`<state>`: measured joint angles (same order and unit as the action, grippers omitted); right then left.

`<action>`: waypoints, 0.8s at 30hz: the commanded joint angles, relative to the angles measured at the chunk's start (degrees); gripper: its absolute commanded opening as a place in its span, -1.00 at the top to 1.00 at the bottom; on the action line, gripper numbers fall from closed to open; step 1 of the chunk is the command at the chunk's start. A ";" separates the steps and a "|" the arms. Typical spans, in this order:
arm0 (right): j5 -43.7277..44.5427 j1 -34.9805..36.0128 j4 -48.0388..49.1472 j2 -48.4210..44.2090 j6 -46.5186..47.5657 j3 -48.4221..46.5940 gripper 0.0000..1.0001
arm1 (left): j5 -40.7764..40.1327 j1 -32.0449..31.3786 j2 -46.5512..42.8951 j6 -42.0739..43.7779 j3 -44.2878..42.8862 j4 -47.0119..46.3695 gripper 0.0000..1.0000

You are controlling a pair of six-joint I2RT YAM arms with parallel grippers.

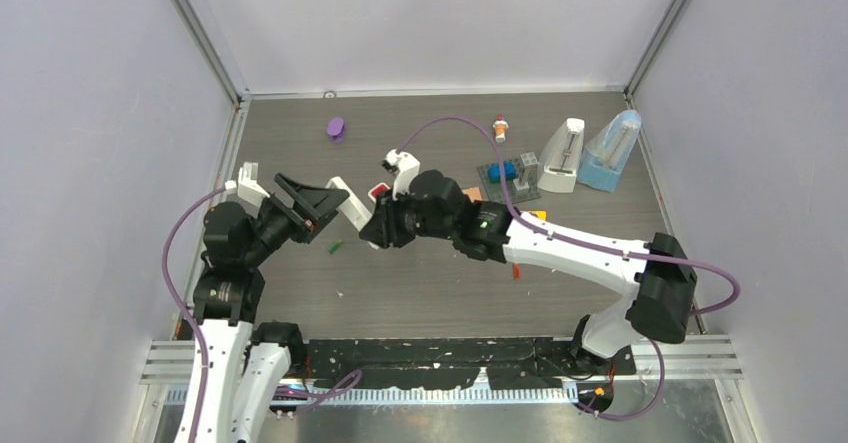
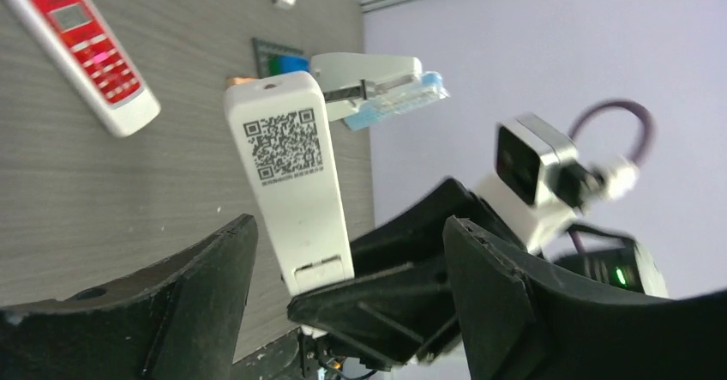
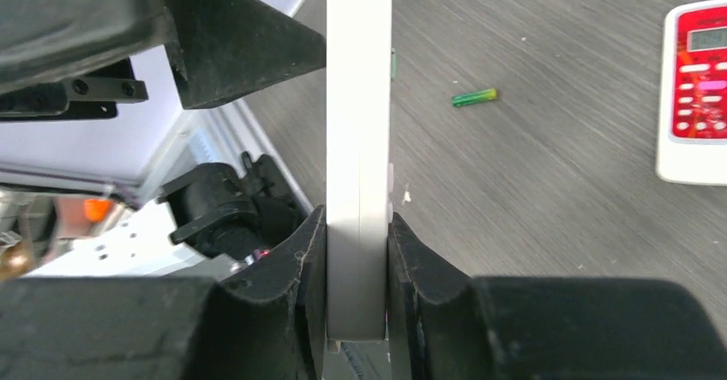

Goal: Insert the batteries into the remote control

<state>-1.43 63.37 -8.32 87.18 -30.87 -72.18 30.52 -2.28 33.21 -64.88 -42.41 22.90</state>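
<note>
Firstly, the left hand (image 2: 349, 234) is spread wide, its fingers either side of the white remote (image 2: 287, 165); the green battery (image 1: 335, 246) lies loose on the tabletop (image 1: 430, 283) near both hands, held by neither; the right hand (image 3: 358, 226) pinches the white remote's edge.

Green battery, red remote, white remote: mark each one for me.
green battery (image 3: 474, 97): right wrist view, mid-body.
red remote (image 2: 96, 57): left wrist view, keypad.
white remote (image 2: 283, 147): left wrist view, QR label.
</note>
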 commanded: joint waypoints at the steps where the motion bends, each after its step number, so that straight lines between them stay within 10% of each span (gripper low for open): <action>1: -14.80 -4.26 10.16 -5.86 -6.59 4.00 0.71 | 4.13 -0.20 -2.84 -1.25 2.88 -14.28 -0.64; 13: -31.04 -8.43 31.78 -6.76 -22.43 10.56 0.70 | 10.76 -0.19 -0.74 -5.39 7.00 -29.52 -0.78; 18: -34.26 -8.45 38.02 -4.49 -27.27 11.28 0.66 | 10.90 -0.19 0.56 -9.17 10.85 -37.63 -0.34; 24: -35.07 -8.61 41.21 -2.55 -30.65 12.71 0.65 | 10.36 -0.19 0.57 -9.42 12.13 -39.80 0.63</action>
<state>-33.67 54.61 24.27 84.58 -57.82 -59.64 40.38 -2.31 33.67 -74.89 -30.87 -12.29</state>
